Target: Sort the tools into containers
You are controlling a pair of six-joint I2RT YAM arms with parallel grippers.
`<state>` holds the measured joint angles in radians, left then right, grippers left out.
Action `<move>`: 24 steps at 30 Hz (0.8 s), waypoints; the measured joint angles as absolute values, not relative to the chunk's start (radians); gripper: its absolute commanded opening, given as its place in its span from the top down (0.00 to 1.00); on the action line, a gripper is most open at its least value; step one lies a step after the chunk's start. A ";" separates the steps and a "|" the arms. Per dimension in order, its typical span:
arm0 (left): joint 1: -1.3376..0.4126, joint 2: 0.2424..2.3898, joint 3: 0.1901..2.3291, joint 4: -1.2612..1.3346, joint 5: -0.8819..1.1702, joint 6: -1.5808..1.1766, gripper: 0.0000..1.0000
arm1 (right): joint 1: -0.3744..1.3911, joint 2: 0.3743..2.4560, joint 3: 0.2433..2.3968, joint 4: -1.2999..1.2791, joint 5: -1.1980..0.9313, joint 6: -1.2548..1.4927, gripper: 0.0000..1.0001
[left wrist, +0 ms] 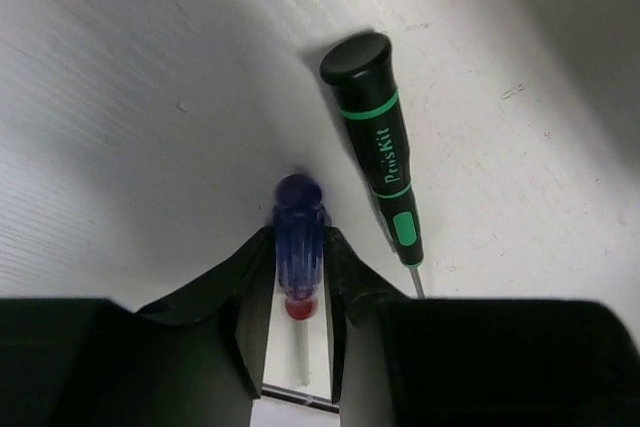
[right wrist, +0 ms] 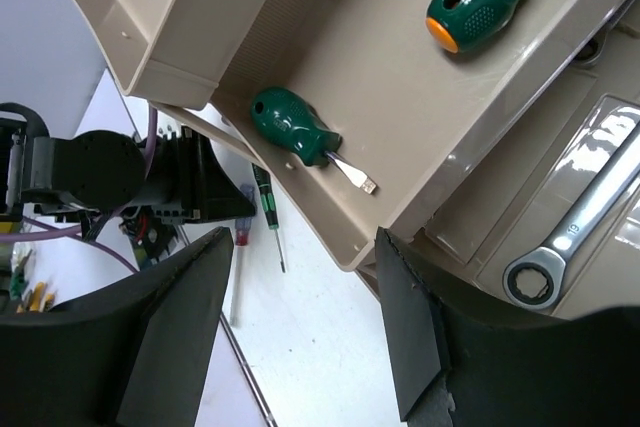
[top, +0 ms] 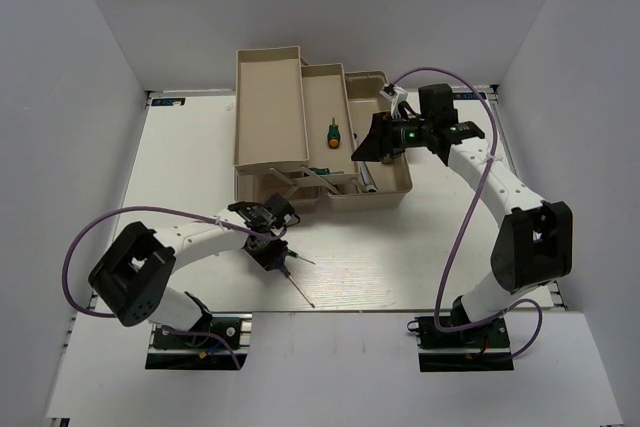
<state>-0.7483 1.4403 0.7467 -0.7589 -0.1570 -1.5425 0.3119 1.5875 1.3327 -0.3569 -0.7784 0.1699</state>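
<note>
Where left gripper (left wrist: pixel 299 242) jaws press in, blue screwdriver (left wrist: pixel 298 209) lies between.

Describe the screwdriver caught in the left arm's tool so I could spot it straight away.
In front of the tan toolbox, on the white table, the left tool is clamped on the blue-handled screwdriver. Its see-through blue handle and red collar set it apart from the black screwdriver with green bands beside it.

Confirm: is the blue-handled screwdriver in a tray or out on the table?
Out. Blue-handled screwdriver lies on the white table, between fingers of the left end effector.
</note>
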 measured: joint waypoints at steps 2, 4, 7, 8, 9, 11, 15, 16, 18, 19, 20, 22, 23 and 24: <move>-0.749 1.432 0.735 -0.751 -0.143 -1.537 0.73 | 0.307 1.583 1.324 -0.348 -0.785 0.178 0.35; -0.749 1.409 0.714 -0.732 -0.129 -1.533 0.84 | 0.300 1.578 1.312 -0.337 -0.791 0.186 0.35; -0.750 1.374 0.684 -0.726 -0.111 -1.535 1.00 | 0.291 1.576 1.304 -0.327 -0.801 0.196 0.35; -0.750 1.366 0.680 -0.730 -0.109 -1.534 1.00 | 0.289 1.575 1.301 -0.325 -0.805 0.198 0.35; -0.752 1.361 0.679 -0.739 -0.109 -1.531 1.00 | 0.288 1.575 1.299 -0.327 -0.812 0.197 0.35; -0.756 1.345 0.679 -0.755 -0.107 -1.515 1.00 | 0.286 1.575 1.298 -0.331 -0.828 0.181 0.35; -0.763 1.244 0.699 -0.768 -0.088 -1.435 1.00 | 0.278 1.569 1.298 -0.363 -0.896 0.098 0.93; -0.764 1.211 0.712 -0.766 -0.085 -1.408 1.00 | 0.276 1.565 1.297 -0.377 -0.915 0.067 1.00; -0.773 1.143 0.768 -0.766 -0.076 -1.343 1.00 | 0.271 1.548 1.291 -0.420 -0.946 0.000 1.00; -0.777 1.118 0.806 -0.760 -0.073 -1.308 1.00 | 0.268 1.536 1.285 -0.446 -0.958 -0.047 1.00; -0.781 1.100 0.857 -0.758 -0.067 -1.269 1.00 | 0.265 1.521 1.277 -0.475 -0.973 -0.096 1.00; -0.786 1.081 0.977 -0.736 -0.042 -1.176 1.00 | 0.259 1.495 1.269 -0.547 -1.002 -0.199 1.00; -0.789 1.082 1.036 -0.728 -0.028 -1.134 1.00 | 0.255 1.483 1.268 -0.593 -1.015 -0.257 1.00; -0.789 1.091 1.104 -0.724 -0.013 -1.092 1.00 | 0.254 1.476 1.267 -0.631 -1.022 -0.307 0.93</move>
